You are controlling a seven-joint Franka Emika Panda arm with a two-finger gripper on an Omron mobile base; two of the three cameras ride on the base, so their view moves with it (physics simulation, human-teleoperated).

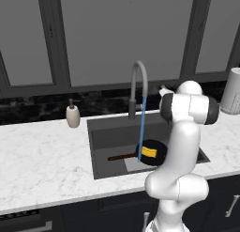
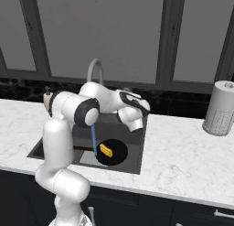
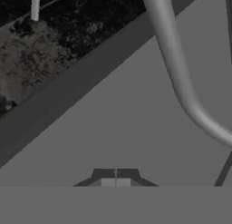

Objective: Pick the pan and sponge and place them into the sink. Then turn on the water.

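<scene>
lying in the sink (image 1: 101, 146), pan (image 1: 157, 153) handle pointing left — sponge (image 1: 149, 151) inside; tool (image 3: 116, 182) closed, empty.

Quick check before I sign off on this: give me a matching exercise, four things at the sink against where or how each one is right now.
Things:
1. sponge
2. pan
3. water
4. soap dispenser

States:
A. on the counter, left of the sink
B. on the sink floor
C. lying in the pan
D. running from the faucet

Pairs: 1-C, 2-B, 3-D, 4-A
</scene>
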